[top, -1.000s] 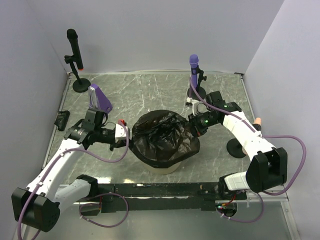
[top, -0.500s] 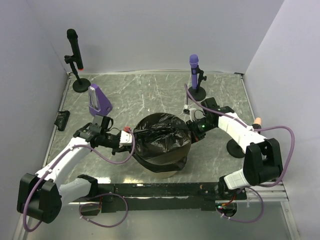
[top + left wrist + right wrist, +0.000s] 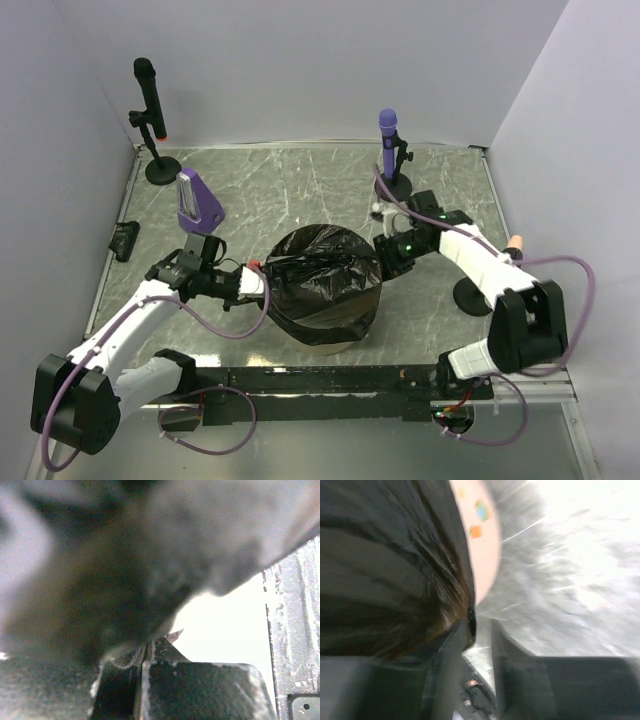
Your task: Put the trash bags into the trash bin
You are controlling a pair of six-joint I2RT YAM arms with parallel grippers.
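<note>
The black glossy trash bag is draped over the tan trash bin at the table's middle and covers its mouth and most of its side. My left gripper is at the bag's left edge. In the left wrist view its jaws are pressed together on a sliver of the black film. My right gripper is at the bag's right edge. In the right wrist view its jaws stand a little apart, with the bag's hem against the left finger and the bin's printed side showing.
A black microphone on a stand stands at the back left and a purple one behind my right gripper. A purple wedge-shaped object is by my left arm. A black round base lies right of the bin. A small black item lies at the left edge.
The bag was stretched wide above the bin; it is now pulled down snug over the rim. Both grippers have moved down beside the bin.
</note>
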